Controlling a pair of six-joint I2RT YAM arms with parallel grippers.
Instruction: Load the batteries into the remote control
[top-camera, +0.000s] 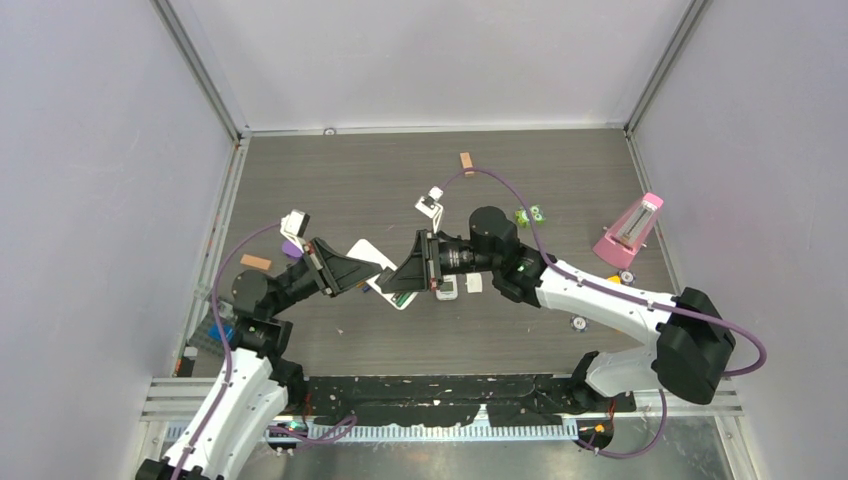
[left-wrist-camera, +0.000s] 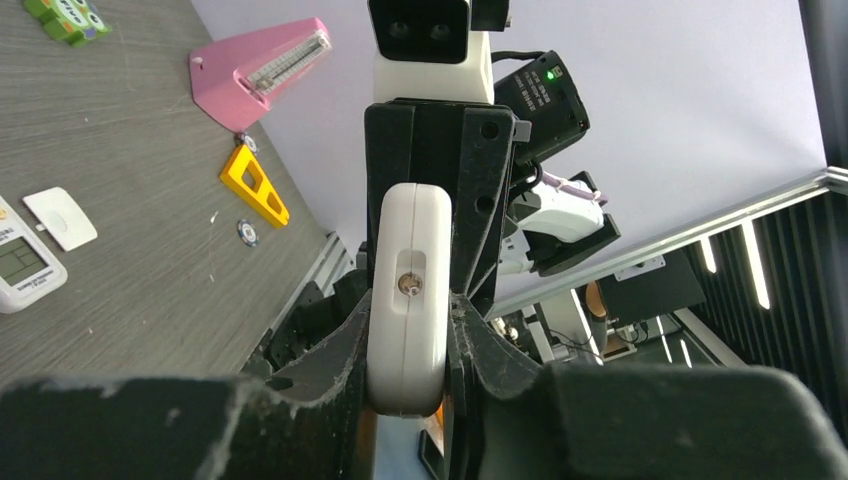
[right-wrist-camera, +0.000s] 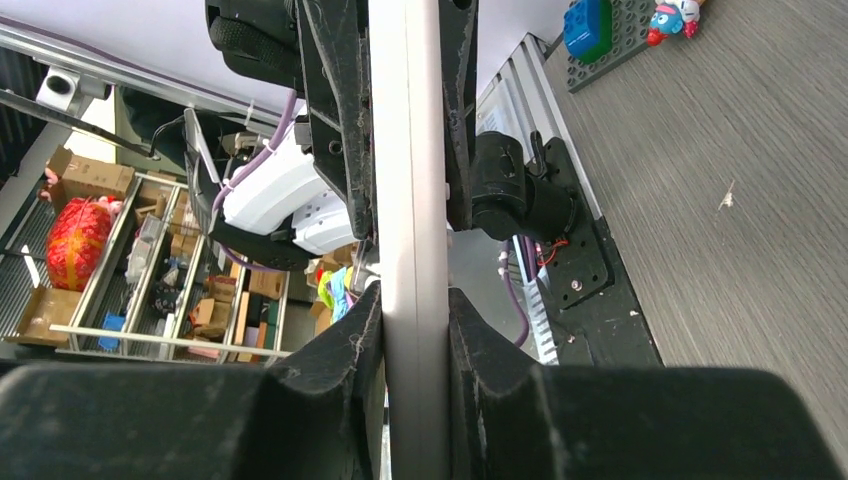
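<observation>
The white remote control (top-camera: 370, 253) hangs above the table between both grippers. My left gripper (top-camera: 365, 272) is shut on one end of it; the left wrist view shows that rounded end (left-wrist-camera: 408, 260) clamped between my left gripper's jaws (left-wrist-camera: 408, 350). My right gripper (top-camera: 403, 277) is shut on the other end. The right wrist view shows the remote's slim edge (right-wrist-camera: 405, 150) pinched in my right gripper (right-wrist-camera: 412, 330). Green batteries show in the remote's open compartment in the top view.
A white device with a display (left-wrist-camera: 20, 265) and a small white cover (left-wrist-camera: 60, 218) lie on the table below the right gripper. A pink metronome (top-camera: 630, 230) stands at the right and a green toy (top-camera: 529, 214) behind the right arm. Tan blocks lie behind (top-camera: 466, 162) and left (top-camera: 255, 262). A small purple thing (top-camera: 291, 248) lies by the left wrist.
</observation>
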